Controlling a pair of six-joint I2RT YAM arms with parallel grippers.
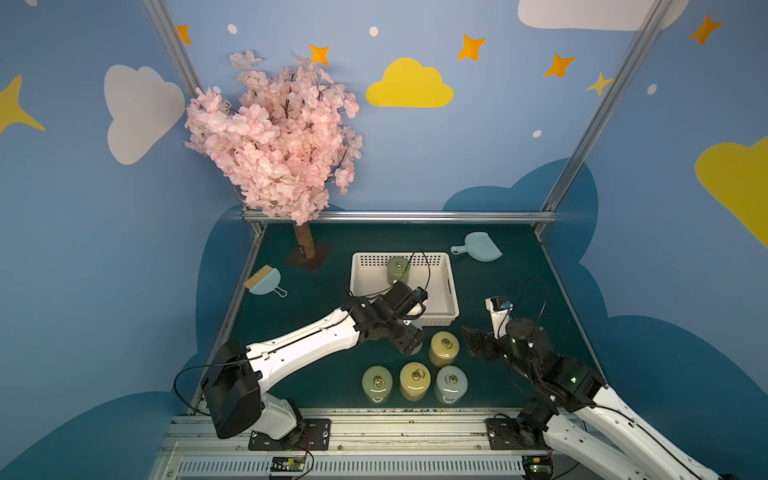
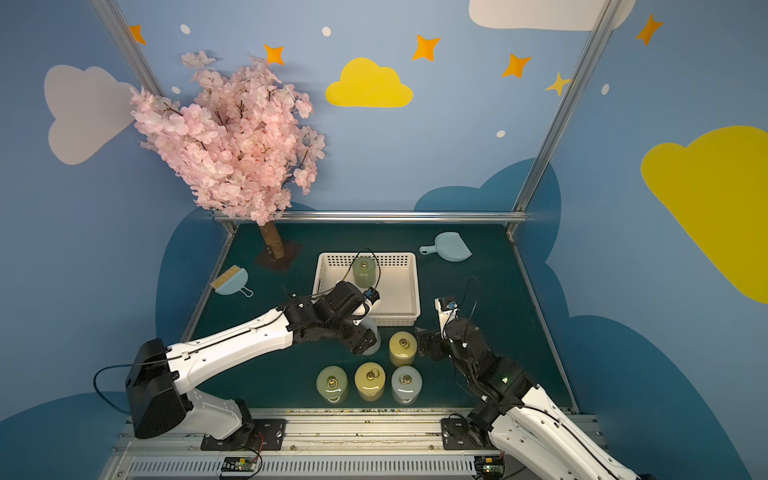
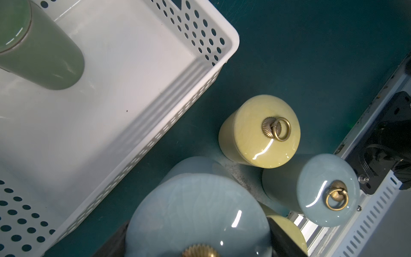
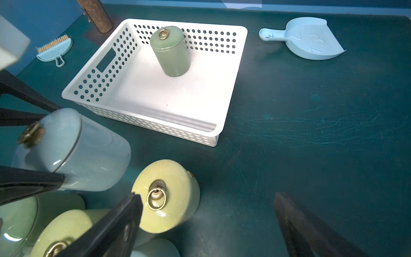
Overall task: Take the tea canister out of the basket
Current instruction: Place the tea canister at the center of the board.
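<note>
The pale blue canister (image 4: 93,153) is outside the basket (image 4: 155,125), just beside its near wall, with the left claw (image 3: 196,242) clamped on its sides. A green canister (image 1: 398,270) stands upright inside the basket by the far wall. The right claw (image 4: 208,197) gapes wide and holds nothing, beside a yellow canister (image 4: 164,195).

Green canister (image 4: 171,53) upright inside white basket (image 4: 155,126)
</note>
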